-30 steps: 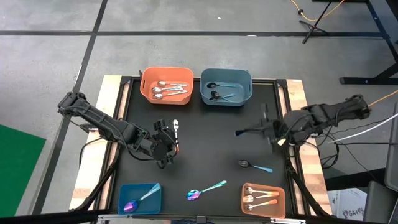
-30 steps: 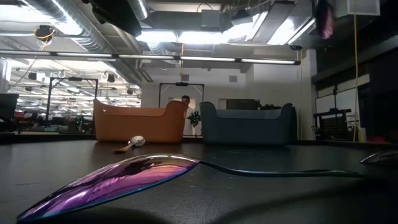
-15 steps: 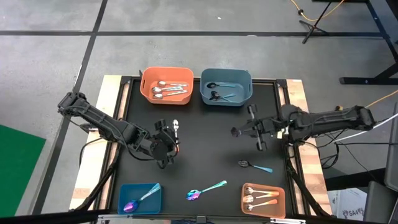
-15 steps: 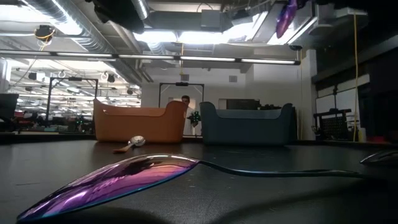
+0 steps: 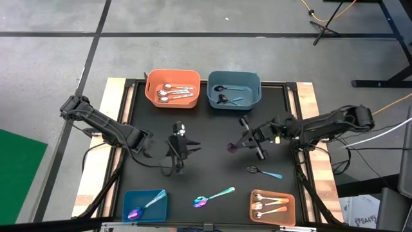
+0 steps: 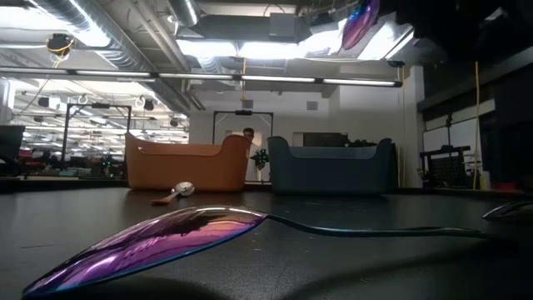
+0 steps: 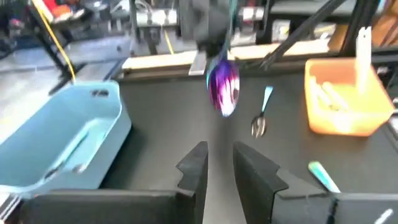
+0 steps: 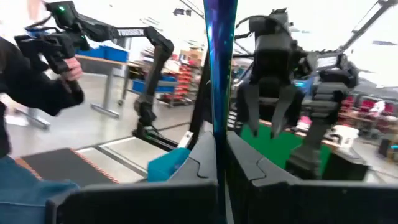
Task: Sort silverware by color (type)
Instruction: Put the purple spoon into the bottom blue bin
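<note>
Holding silver spoons (image 5: pixel 174 92): orange bin (image 5: pixel 153 95), blk in blue bin (image 5: pixel 212 100).

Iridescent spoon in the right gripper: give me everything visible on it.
The iridescent spoon has a glossy purple-blue bowl and a thin teal handle, metallic-looking. The right gripper is shut on the handle, which runs up between its fingers in the right wrist view. The spoon is off the table, near its middle in front of the blue-grey bin, bowl pointing toward the left gripper. Nothing else touches it.
</note>
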